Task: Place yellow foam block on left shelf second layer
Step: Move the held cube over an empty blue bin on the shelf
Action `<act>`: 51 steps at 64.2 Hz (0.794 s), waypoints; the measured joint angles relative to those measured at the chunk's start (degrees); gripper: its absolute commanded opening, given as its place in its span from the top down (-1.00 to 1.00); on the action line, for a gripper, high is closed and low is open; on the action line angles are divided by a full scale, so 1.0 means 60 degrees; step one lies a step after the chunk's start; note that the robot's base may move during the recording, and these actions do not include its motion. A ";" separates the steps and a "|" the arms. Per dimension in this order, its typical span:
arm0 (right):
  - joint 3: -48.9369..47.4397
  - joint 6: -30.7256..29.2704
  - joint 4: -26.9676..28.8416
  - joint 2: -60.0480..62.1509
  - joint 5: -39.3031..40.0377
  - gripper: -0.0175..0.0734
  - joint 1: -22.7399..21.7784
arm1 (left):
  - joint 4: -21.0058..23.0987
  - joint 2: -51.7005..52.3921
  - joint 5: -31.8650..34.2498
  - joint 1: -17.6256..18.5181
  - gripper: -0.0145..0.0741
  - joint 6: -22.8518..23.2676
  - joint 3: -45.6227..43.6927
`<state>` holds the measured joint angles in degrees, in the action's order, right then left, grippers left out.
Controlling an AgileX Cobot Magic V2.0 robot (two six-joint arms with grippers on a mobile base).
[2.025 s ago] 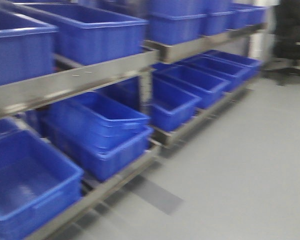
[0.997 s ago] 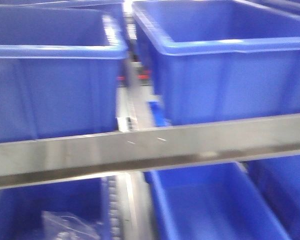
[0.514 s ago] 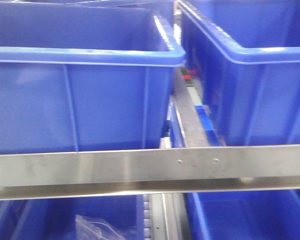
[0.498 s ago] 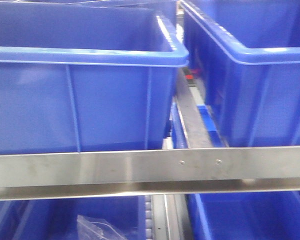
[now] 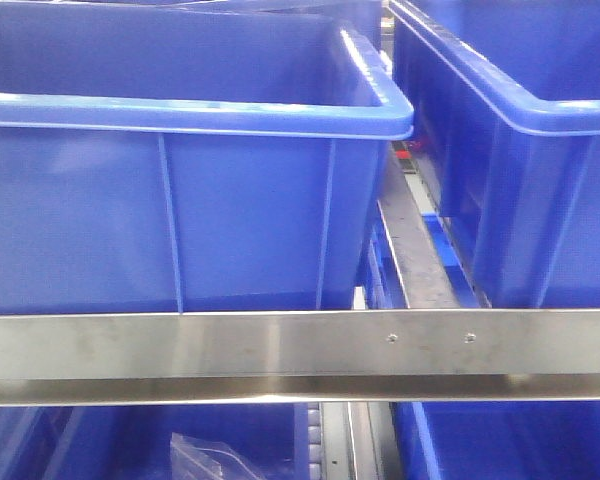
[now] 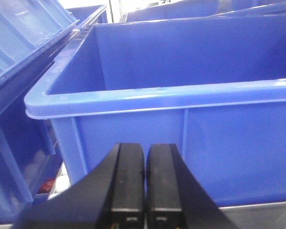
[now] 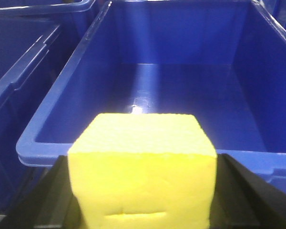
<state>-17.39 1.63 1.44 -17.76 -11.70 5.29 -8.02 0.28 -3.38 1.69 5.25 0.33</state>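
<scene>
Since half a second ago the front view has shifted: the large blue bin [image 5: 180, 190] and the steel shelf rail [image 5: 280, 345] sit further right in the frame, and the rail's two screws have moved right with them.

Right wrist view, lower centre: the yellow foam block [image 7: 142, 169] is clamped in the right gripper [image 7: 143, 191], whose black jaws press against its two sides. The block is bright yellow, near-cubic, matte, with pitted top edges and a shallow crease low on its front face. Beyond it, filling the upper frame, lies an open blue tote [image 7: 181, 95]; the block is just short of its near rim.

Left wrist view, bottom centre: the left gripper [image 6: 145, 181] has its fingers together, holding nothing. Behind it stands another blue crate [image 6: 190, 124].
</scene>
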 measured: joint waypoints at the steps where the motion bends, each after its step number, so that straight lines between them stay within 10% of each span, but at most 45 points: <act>1: 0.0000 0.0000 0.0000 0.0000 0.0000 -0.41 0.0000 | 0.0000 0.0000 0.0000 0.0000 0.36 0.0000 0.0000; 51: 0.0000 0.0000 0.0000 0.0000 0.0774 -0.41 0.0000 | 0.0000 0.0000 0.0000 0.0000 0.36 0.0000 0.0000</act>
<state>-17.39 1.63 1.44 -17.76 -7.05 5.29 -8.02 0.28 -3.38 1.69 5.25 0.33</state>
